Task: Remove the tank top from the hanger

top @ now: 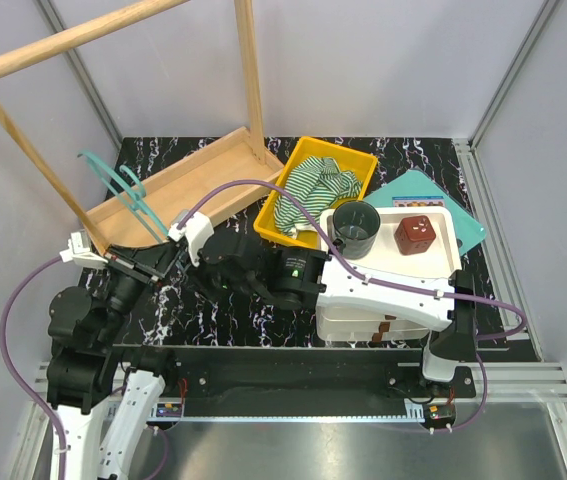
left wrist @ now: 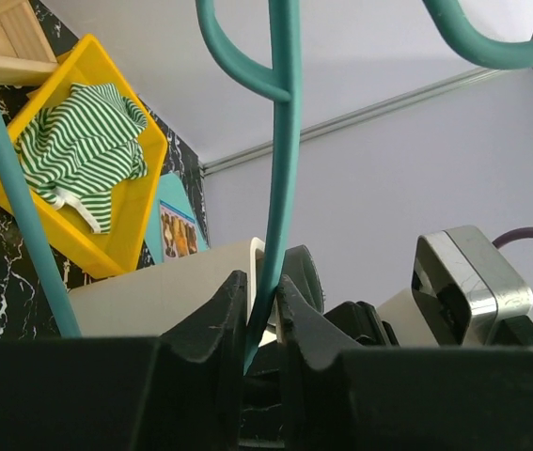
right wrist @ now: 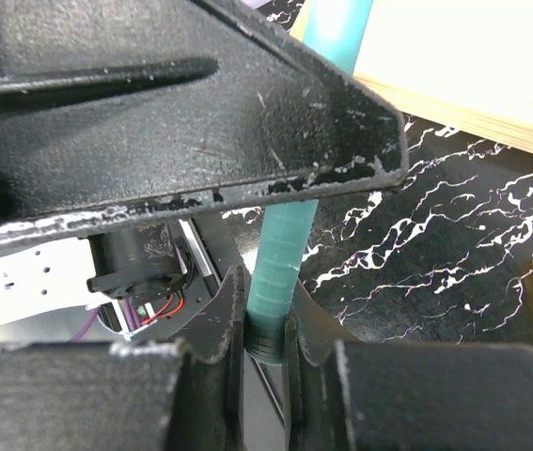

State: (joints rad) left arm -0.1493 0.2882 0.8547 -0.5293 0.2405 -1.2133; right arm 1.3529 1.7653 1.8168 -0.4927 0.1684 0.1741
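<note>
The green-and-white striped tank top (top: 313, 190) lies crumpled in the yellow bin (top: 355, 160), off the hanger; the left wrist view also shows the tank top (left wrist: 83, 141) there. The teal hanger (top: 115, 182) stands bare over the wooden base at the left, hook away from the arms. My left gripper (top: 158, 262) is shut on a thin hanger bar (left wrist: 280, 188), pinched between its fingertips (left wrist: 233, 310). My right gripper (top: 175, 234) is shut on the end of a thicker ribbed hanger bar (right wrist: 290, 254). Both grippers meet at the hanger's lower part.
A light wooden rack with a flat base (top: 188, 175) and slanted poles (top: 23, 150) stands at the back left. To the right, a white tray (top: 443, 225) carries a dark cup (top: 356, 228) and a red block (top: 415, 235), on a teal board (top: 413, 185).
</note>
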